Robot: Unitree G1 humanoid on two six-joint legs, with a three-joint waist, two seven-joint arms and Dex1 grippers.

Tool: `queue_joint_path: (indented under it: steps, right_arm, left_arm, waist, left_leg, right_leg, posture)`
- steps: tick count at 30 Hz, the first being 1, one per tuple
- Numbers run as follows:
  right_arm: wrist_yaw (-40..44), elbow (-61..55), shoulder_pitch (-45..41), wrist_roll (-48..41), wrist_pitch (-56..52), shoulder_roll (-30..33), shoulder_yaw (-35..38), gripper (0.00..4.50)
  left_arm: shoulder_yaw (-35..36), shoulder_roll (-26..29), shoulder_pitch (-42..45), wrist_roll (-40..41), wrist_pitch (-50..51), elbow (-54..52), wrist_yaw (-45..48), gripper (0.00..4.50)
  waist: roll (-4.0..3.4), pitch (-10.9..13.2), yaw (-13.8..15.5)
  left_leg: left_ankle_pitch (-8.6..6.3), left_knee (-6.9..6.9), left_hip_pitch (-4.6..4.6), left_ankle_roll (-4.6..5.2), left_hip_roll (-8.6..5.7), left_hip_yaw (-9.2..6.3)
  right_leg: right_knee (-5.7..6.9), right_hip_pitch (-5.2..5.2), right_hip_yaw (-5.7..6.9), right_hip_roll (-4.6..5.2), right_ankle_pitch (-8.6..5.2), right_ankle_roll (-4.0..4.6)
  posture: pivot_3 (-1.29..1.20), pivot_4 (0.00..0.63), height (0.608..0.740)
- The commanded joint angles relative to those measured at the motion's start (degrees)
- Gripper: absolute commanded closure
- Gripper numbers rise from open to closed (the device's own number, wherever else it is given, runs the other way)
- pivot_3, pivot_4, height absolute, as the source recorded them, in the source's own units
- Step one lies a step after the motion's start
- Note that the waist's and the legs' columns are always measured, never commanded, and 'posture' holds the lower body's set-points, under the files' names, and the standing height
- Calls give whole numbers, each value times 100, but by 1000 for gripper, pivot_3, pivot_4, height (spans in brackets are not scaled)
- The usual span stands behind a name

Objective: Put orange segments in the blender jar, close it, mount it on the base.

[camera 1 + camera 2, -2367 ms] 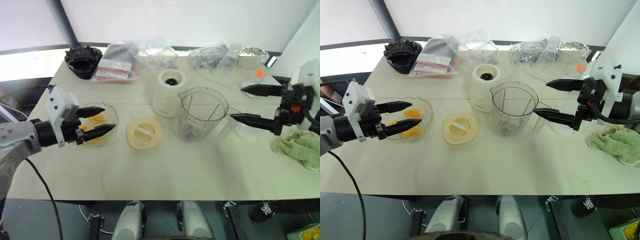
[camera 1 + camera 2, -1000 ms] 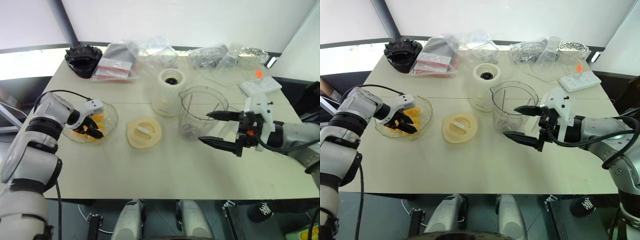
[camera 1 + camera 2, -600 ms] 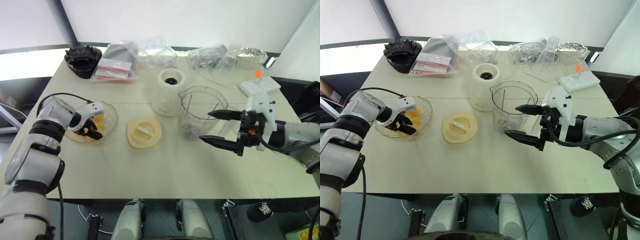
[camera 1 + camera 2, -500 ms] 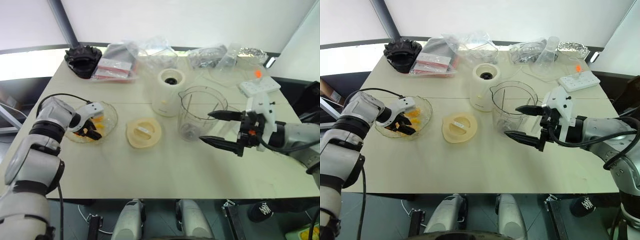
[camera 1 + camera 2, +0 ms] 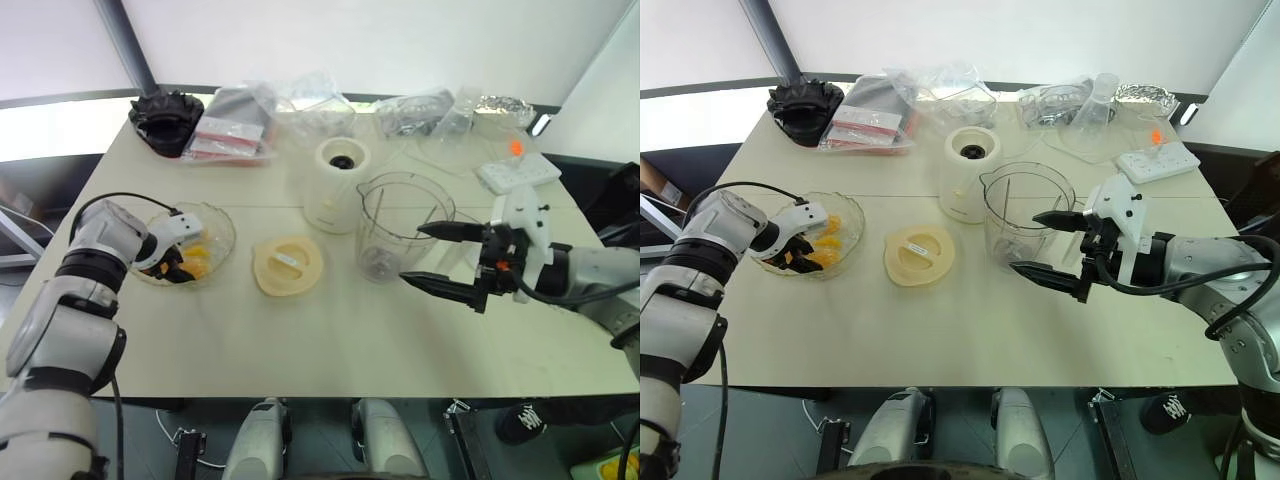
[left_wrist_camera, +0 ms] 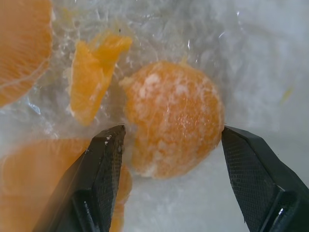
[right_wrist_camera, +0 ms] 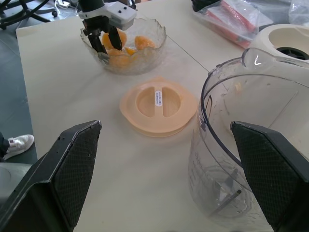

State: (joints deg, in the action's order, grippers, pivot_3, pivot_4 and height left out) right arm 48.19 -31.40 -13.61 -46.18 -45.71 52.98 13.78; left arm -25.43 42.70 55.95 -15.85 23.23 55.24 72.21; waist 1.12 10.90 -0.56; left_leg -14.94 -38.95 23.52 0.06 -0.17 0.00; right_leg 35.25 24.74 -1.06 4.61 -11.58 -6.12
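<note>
Several orange segments (image 6: 174, 118) lie in a shallow clear bowl (image 5: 218, 228) at the table's left. My left gripper (image 5: 172, 264) reaches steeply down into the bowl. It is open, with one black finger (image 6: 104, 164) on each side of a rounded segment, close to it. The clear blender jar (image 5: 405, 225) stands uncovered at mid-table, its small blade at the bottom. Behind it to the left is the cream base (image 5: 338, 185) with its dark socket. My right gripper (image 5: 410, 253) hangs wide open just right of the jar, nothing between its fingers.
A flat cream lid (image 5: 288, 266) lies between bowl and jar. Plastic bags (image 5: 300, 100), a black part (image 5: 165, 120) and a foil tray (image 5: 505, 105) line the far edge. A white power strip (image 5: 520, 172) lies at the back right.
My left gripper has tipped downward and sunk into the bowl, edging left over the last second. The right gripper came in from the far right to beside the jar, then stayed still.
</note>
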Motion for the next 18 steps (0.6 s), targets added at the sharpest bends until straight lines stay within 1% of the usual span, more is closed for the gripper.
queue_joint_path:
  steps: [1,5,8,18]
  right_arm:
    - [-23,-182,-50,2,113,14,67,18]
    - [-47,-190,-70,16,109,9,47,18]
    - [-53,-190,-77,24,109,10,36,0]
    - [-45,-151,-132,84,133,14,-30,0]
  left_arm:
    - [93,66,-17,-91,13,-96,-32,1276]
    - [126,14,17,-98,0,-61,-111,1276]
    - [147,-9,-2,-79,22,-105,-78,2121]
    - [243,-2,-73,-6,89,-276,-20,2121]
  waist:
    - [0,0,0]
    - [0,0,0]
    - [0,0,1]
    - [0,0,0]
  left_leg:
    - [0,0,0,0,0,0]
    - [0,0,0,0,0,0]
    - [0,0,0,0,0,0]
    - [0,0,0,0,0,0]
  right_leg:
    - [0,0,0,0,0,0]
    - [0,0,0,0,0,0]
    - [0,0,0,0,0,0]
    - [0,0,0,0,0,0]
  posture:
    - [0,150,740]
    - [0,150,740]
    - [0,150,740]
    - [0,150,740]
